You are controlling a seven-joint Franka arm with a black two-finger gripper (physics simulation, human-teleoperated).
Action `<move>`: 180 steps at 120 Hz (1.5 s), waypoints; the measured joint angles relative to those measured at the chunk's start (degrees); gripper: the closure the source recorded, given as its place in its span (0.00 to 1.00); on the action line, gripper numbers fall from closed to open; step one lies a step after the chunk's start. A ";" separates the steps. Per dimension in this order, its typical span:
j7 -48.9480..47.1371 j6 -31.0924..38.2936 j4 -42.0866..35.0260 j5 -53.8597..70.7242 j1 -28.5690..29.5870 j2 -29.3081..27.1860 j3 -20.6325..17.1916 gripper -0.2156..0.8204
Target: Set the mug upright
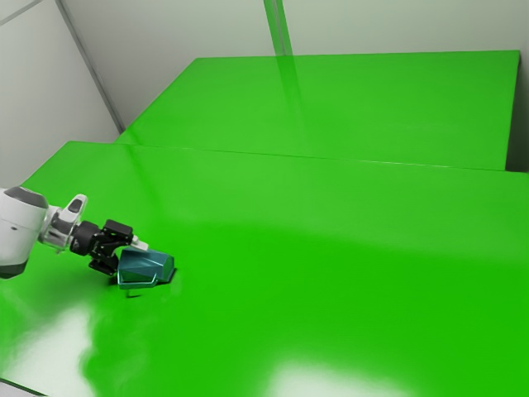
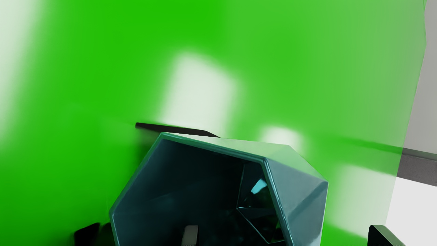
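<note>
The teal faceted mug (image 1: 147, 269) lies on its side on the green table, its mouth facing the gripper (image 1: 131, 260) and its base toward the exterior view's right. One light fingertip shows along the mug's far side; the lower finger reaches to the rim, its end hidden by the mug. In the wrist view the mug (image 2: 304, 198) shows its dark interior. The gripper (image 2: 287, 235) is open there, one fingertip within the mouth and the other outside, with a gap between that outer tip and the wall.
The green table (image 1: 331, 273) extends around the mug, with bright reflections on its surface. A second green surface (image 1: 331, 107) adjoins its far edge, with pale walls behind. The arm (image 1: 21, 227) comes in low from the exterior view's left.
</note>
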 joint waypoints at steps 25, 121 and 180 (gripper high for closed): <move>0.18 0.03 -0.16 -0.42 -0.28 0.00 -0.08 0.47; 0.06 0.32 -0.49 -0.64 -3.22 -3.80 -0.54 0.94; -1.73 1.22 0.91 6.79 -12.55 -10.85 0.66 0.96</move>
